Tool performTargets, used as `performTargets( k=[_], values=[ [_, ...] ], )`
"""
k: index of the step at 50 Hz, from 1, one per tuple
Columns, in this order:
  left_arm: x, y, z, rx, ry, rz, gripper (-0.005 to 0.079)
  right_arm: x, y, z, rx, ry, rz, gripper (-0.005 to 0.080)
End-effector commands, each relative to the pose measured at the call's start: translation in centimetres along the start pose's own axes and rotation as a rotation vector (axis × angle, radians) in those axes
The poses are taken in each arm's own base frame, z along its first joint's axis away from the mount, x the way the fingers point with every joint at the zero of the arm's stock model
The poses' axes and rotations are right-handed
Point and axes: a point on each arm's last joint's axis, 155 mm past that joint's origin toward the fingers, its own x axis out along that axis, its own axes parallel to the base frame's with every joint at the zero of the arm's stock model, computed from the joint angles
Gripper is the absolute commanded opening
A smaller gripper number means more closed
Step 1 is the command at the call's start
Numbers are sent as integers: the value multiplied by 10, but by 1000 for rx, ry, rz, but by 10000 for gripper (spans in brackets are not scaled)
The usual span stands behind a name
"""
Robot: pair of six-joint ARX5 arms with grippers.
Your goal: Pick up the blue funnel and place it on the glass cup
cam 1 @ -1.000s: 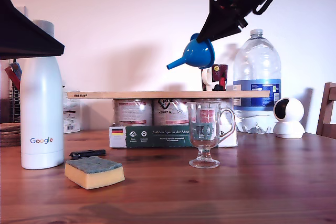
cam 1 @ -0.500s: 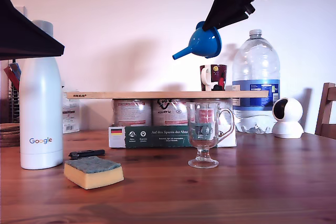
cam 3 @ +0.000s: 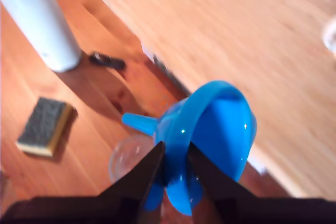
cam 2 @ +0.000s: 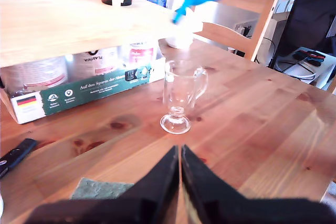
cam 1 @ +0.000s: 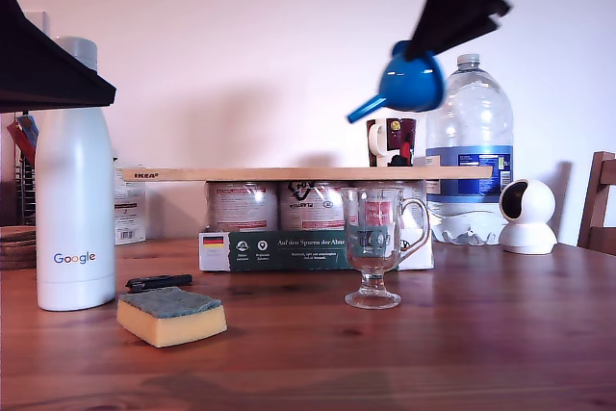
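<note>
High above the wooden table [cam 1: 500,344], my second gripper [cam 3: 175,163] pinches the rim of the blue funnel [cam 1: 409,84] between its dark fingers [cam 3: 142,174], narrowed onto the plastic. The funnel hangs tilted, spout pointing down toward the exterior view's left, in front of the large water bottle [cam 1: 470,141]. The glass cup [cam 1: 375,243] stands upright on the table below, well apart from the funnel. My first gripper [cam 2: 178,156] holds nothing, its jaws pressed almost together.
</note>
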Motion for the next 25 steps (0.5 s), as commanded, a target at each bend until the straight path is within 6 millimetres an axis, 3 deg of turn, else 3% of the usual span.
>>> performTargets(
  k=[1, 14, 25],
  values=[
    [1, 1, -8, 10, 13, 0, -24, -1, 11, -1, -30, -4, -5, -13],
    [1, 1, -8, 10, 14, 0, -24, -8, 29, -6, -137, 20, -78, -13],
    [1, 1, -8, 10, 13, 0, -24, 11, 48, -17, -288, 79, -139, -13]
  ],
)
